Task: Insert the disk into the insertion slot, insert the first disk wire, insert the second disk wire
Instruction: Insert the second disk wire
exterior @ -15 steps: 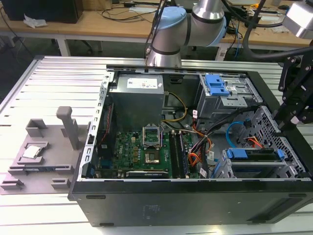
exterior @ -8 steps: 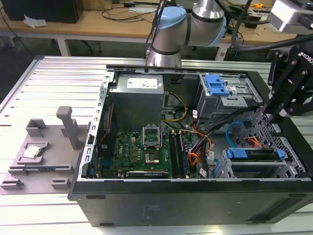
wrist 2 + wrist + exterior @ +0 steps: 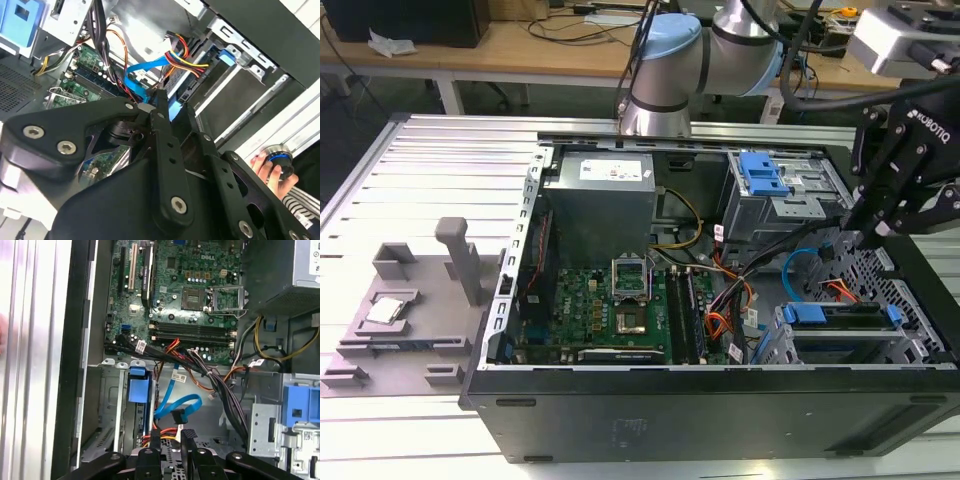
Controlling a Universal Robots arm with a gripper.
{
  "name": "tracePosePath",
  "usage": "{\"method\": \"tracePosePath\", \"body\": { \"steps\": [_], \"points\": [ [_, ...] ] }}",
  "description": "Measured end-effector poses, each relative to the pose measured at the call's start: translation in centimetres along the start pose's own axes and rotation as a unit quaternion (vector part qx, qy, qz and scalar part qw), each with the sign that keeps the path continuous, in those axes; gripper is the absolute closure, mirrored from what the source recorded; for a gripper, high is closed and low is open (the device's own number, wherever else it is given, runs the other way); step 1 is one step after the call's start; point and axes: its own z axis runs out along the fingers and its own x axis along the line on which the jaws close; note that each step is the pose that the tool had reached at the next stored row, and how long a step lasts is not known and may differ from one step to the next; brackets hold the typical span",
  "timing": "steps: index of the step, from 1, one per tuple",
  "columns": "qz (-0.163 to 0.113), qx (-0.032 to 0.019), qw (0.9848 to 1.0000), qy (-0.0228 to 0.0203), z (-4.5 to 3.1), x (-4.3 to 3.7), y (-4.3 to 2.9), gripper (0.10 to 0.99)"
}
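Inside the open computer case (image 3: 700,410) on the table (image 3: 420,170), the disk (image 3: 840,308) sits in the insertion slot (image 3: 782,345) at the exterior view's right. The motherboard (image 3: 610,310) lies to its left, the second disk wire (image 3: 800,262) just behind it, and the gripper (image 3: 868,232) above.

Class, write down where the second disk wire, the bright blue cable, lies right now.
In the exterior view, the second disk wire loops inside the computer case toward the view's right, beside the disk in the insertion slot and near the gripper.
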Motion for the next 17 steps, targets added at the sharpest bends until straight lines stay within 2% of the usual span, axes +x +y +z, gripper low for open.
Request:
{"method": "tracePosePath", "body": {
  "steps": [5, 10, 17],
  "points": [
    [-0.013, 0.0002, 0.9999, 0.0007, 0.98, -0.68, 0.79, 0.784],
    [-0.027, 0.0002, 0.9996, 0.0013, 1.93, -1.00, 1.41, 0.784],
    [-0.060, 0.0001, 0.9982, 0.0038, 2.91, -1.62, 1.60, 0.784]
  ]
}}
